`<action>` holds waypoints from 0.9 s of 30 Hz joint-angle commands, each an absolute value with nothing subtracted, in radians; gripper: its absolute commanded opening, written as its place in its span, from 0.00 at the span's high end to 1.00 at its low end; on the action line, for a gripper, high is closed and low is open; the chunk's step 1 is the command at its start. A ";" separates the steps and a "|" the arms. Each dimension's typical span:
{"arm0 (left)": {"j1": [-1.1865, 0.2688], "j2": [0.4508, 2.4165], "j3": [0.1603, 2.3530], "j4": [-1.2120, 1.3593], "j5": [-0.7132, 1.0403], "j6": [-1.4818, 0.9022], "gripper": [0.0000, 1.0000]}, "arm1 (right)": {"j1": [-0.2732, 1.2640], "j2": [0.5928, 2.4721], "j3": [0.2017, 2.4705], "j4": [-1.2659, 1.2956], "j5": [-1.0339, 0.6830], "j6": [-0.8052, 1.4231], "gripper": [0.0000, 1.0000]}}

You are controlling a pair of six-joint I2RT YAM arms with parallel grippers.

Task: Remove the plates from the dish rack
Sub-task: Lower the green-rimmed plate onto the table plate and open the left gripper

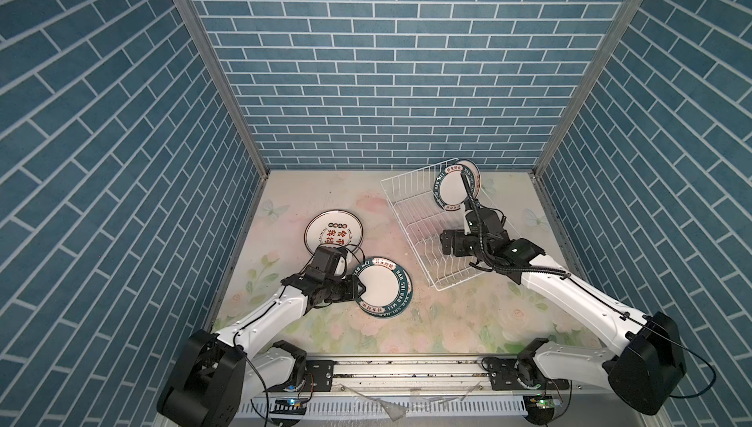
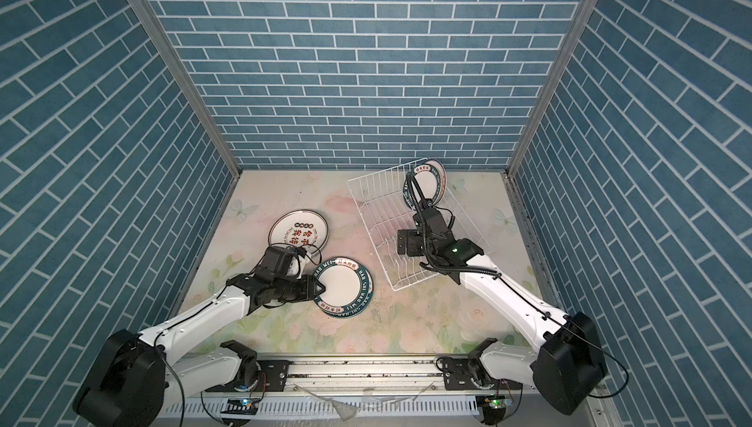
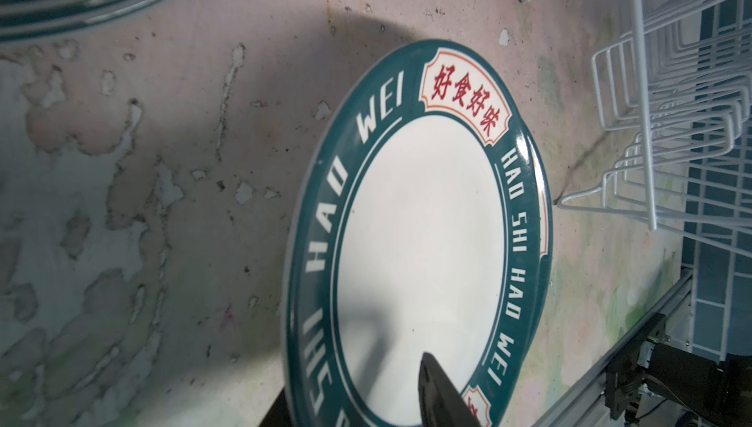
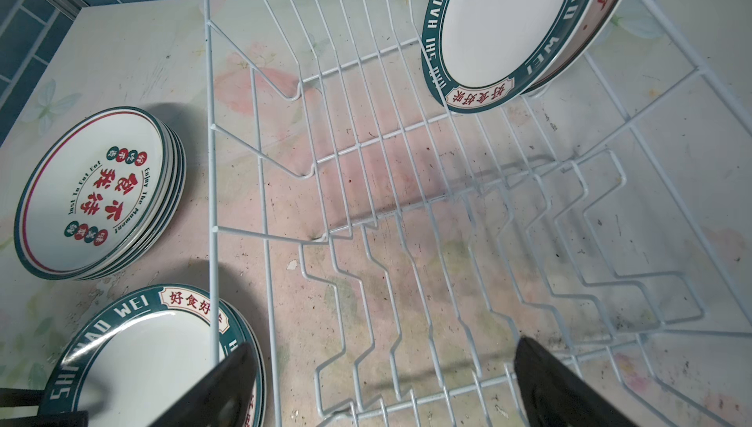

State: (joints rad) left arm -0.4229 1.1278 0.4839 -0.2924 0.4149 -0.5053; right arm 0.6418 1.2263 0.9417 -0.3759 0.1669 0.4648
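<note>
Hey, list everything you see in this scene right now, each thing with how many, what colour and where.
dish rack: one, white wire, far right of the table.
racked plates: two, upright at the rack's far end; front one green-rimmed, the one behind shows red characters.
far stack: several plates, white with red characters, left of the rack; exact count unclear.
near stack: several plates, green lettered rims, nearer the robot.
table: one, pale floral.
walls: three, blue brick pattern.
arms: two, white and black.
left pincer: black, jaws parted at the near stack's rim.
right pincer: black, wide open above the rack.
</note>
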 commanded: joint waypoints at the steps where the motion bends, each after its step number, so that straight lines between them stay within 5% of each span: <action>1: -0.445 1.138 0.519 -0.347 0.357 -0.483 0.56 | 0.638 1.232 0.973 -0.381 0.153 0.446 0.01; 20: -0.562 1.154 0.611 -0.501 0.125 -0.468 0.50 | 0.639 1.231 0.968 -0.390 0.168 0.442 0.01; 22: -0.563 1.134 0.612 -0.506 0.090 -0.471 0.46 | 0.636 1.232 0.973 -0.393 0.180 0.439 0.01; 25: -0.563 1.106 0.621 -0.519 0.025 -0.469 0.22 | 0.636 1.233 0.990 -0.403 0.201 0.424 0.01; 27: -0.564 1.102 0.636 -0.524 0.000 -0.460 0.21 | 0.635 1.235 1.009 -0.412 0.240 0.408 0.01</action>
State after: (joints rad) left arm -0.5579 1.1194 0.5976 -0.4881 0.0799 -0.4755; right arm 0.6399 1.2270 0.9436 -0.3855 0.1818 0.4526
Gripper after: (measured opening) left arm 0.784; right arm 0.991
